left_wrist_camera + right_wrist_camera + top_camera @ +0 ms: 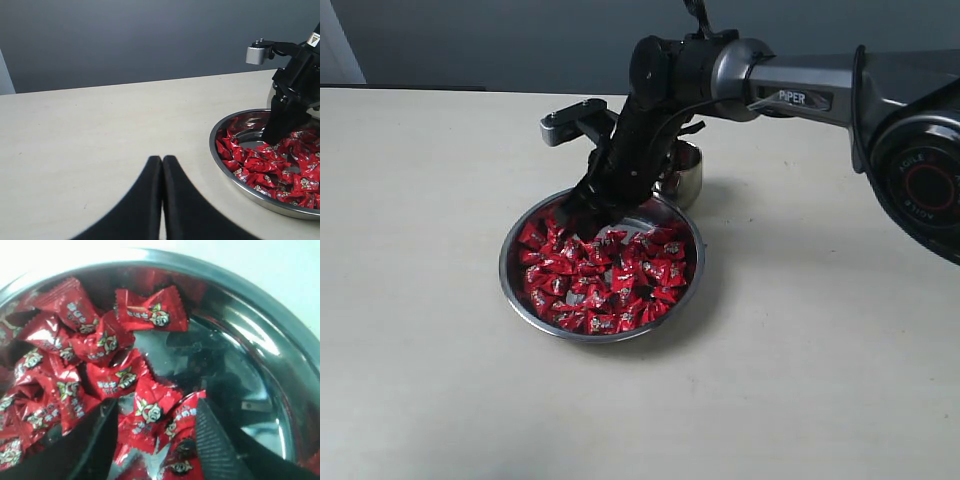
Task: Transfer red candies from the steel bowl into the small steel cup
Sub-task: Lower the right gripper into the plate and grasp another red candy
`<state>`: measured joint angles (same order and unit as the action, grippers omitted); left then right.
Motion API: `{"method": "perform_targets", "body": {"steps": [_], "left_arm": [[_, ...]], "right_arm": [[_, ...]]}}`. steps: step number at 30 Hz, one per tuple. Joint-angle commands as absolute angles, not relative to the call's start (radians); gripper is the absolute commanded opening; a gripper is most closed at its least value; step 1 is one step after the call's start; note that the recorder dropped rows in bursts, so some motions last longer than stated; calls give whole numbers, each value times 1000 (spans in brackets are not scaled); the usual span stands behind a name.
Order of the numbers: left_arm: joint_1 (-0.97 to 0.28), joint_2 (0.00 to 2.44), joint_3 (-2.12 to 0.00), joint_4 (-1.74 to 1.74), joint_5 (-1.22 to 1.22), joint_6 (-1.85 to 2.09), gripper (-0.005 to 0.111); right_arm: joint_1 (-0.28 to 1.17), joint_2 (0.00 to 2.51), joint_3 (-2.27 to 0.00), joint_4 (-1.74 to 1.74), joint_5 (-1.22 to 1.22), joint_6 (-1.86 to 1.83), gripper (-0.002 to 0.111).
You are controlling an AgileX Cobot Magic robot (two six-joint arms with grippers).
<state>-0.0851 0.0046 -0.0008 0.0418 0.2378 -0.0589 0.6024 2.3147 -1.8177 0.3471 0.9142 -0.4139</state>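
Note:
The steel bowl [510, 275] sits mid-table, filled with red candies [600, 280] in shiny wrappers. Just behind it stands the small steel cup [688, 178], partly hidden by the right arm. My right gripper [588, 205] reaches down into the bowl's far left part. In the right wrist view it [155, 407] is open, its fingers wide apart on either side of a few candies [150, 412], with bare bowl floor [240, 365] beside them. My left gripper [162, 159] is shut and empty over the bare table, to the left of the bowl [220, 160].
The pale table [430, 200] spreads around the bowl on all sides. The right arm's thick grey link [800, 90] crosses above the cup from the right. A dark wall runs behind the table's far edge.

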Motion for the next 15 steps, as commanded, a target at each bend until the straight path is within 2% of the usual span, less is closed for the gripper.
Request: {"method": "perform_targets", "body": {"steps": [1, 15], "left_arm": [[-92, 0, 0, 43, 232, -61, 0], [-92, 0, 0, 43, 232, -61, 0]], "right_arm": [[601, 2304, -1821, 356, 970, -455, 47], [620, 2308, -1821, 396, 938, -531, 47]]}}
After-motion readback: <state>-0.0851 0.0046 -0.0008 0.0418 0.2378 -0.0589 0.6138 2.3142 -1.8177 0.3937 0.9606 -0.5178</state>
